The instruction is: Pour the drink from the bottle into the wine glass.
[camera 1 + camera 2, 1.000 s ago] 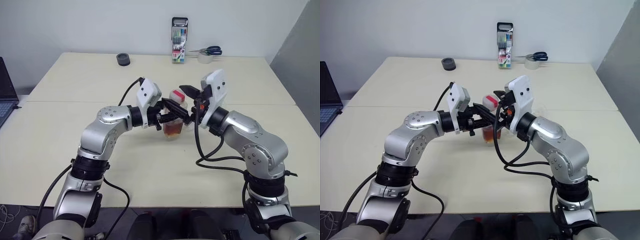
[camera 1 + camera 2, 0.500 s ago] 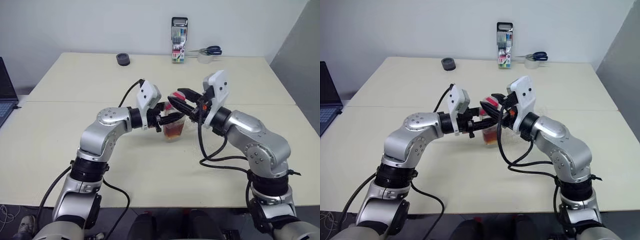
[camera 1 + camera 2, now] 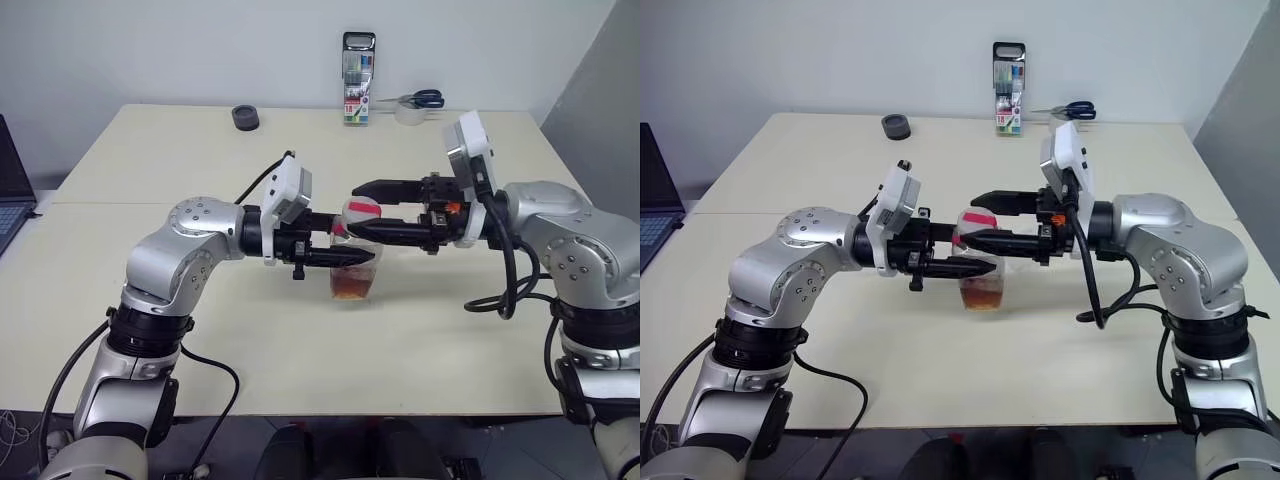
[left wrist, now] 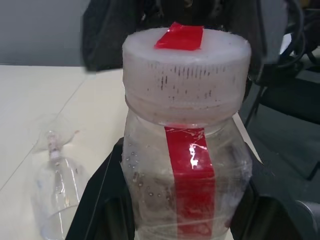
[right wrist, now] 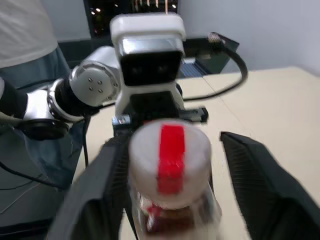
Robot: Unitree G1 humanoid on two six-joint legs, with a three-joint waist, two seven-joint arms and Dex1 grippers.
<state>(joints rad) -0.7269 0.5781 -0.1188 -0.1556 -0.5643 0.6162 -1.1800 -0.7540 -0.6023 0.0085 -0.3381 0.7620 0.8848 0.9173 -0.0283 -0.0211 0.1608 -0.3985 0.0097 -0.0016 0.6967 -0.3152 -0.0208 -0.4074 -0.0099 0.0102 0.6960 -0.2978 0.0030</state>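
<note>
Bottle (image 3: 354, 262) upright, clamped at mid-body by left hand (image 3: 345, 257), fingers shut on its sides; seemingly lifted off or barely at desk (image 3: 300, 340), cannot tell which

Drink (image 3: 982, 294) fills lower part only, tea-brown; load judged light, liquid free to slosh on tilting

Walls thin clear plastic, likely to flex under squeeze; droplets on inside, outer face smooth, so judged slippery; best hold low on squarish flat sides, as taken now

Cap (image 4: 186, 67) still on, white-clear, ribbed rim, red tape strip across top; ribs offer purchase for twisting

Right hand (image 5: 172, 150) level with cap, fingers spread wide either side of it, apparently not gripping; holding nothing

Wine glass (image 4: 55, 192) beside bottle in left wrist view, lying on its side on desk; thin and fragile, stem the sensible place to take hold

Red strip down bottle front: plain tape, no print, no brand readable

Beyond bottle, at far desk edge: marker pack (image 3: 358, 80) with unreadable print, scissors (image 3: 415, 100), tape roll (image 3: 409, 116), small dark round object (image 3: 245, 118)
</note>
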